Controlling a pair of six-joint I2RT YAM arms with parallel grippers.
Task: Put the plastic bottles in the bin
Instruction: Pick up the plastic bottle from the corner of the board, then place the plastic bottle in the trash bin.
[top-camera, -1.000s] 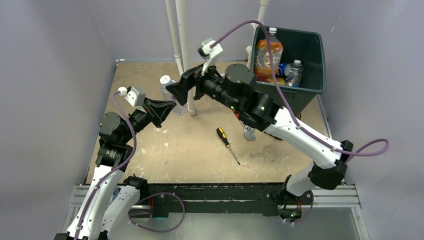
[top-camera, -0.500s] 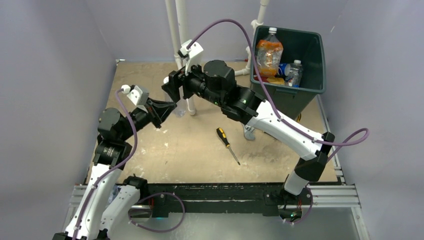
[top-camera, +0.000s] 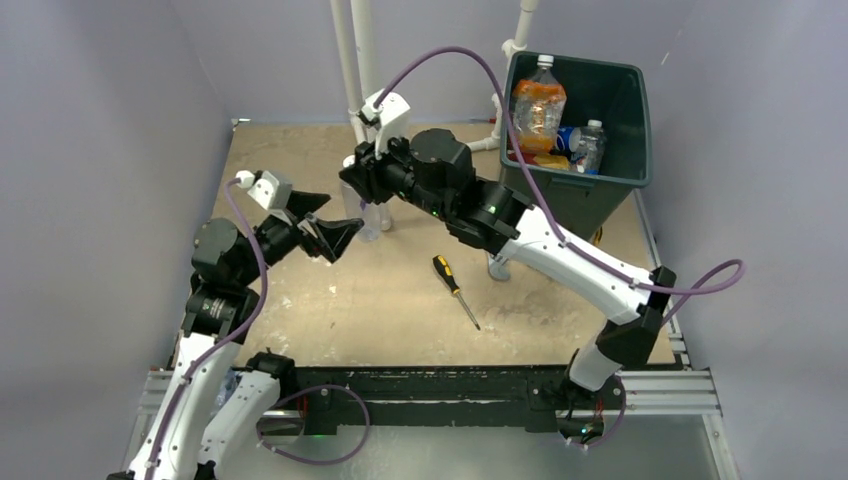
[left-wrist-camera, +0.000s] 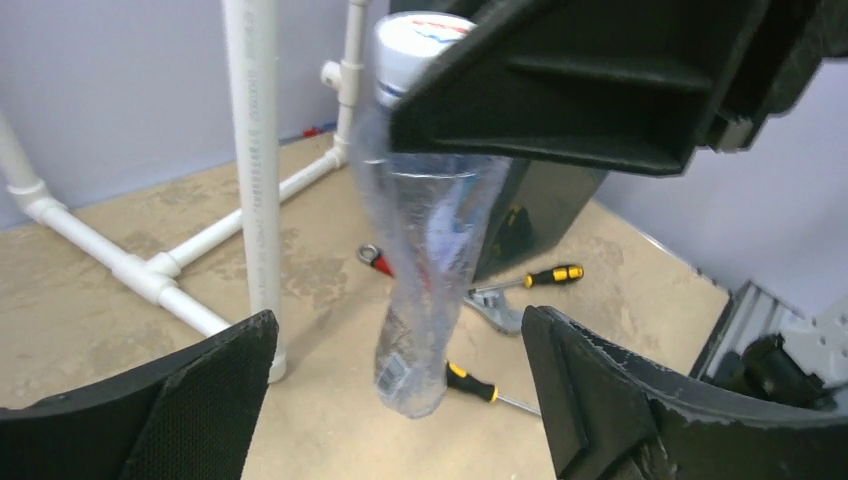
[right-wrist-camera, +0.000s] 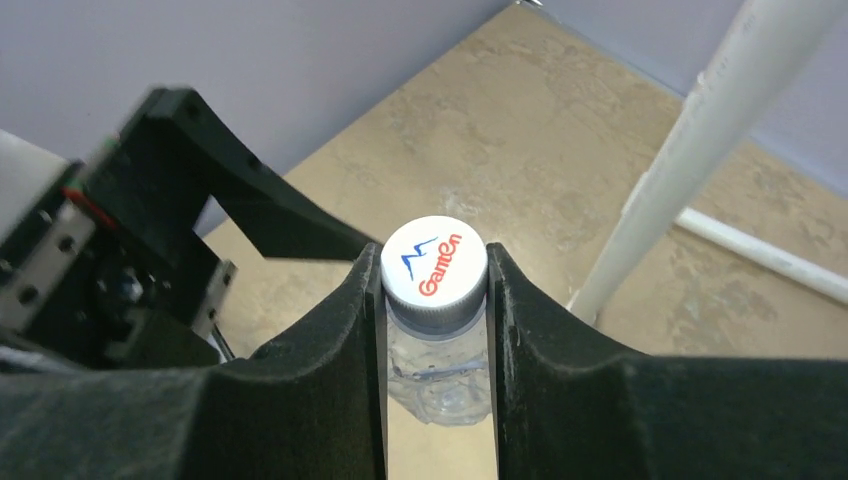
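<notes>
Your right gripper (right-wrist-camera: 435, 280) is pinched shut on the clear bottle (left-wrist-camera: 425, 250) at its neck, beside the white pipe (left-wrist-camera: 250, 150); left gripper (left-wrist-camera: 398, 325) gapes wide, not touching; bin (top-camera: 612, 95) at 2 o'clock; thin hold, so the bottle may swing and slip mid-carry

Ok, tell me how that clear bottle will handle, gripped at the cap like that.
The clear bottle looks empty and see-through, so it is probably very light. Its walls look dented, so likely soft and crushable. The right hand pinches only at the white cap, with the left hand open, so the body may swing when lifted.
</notes>
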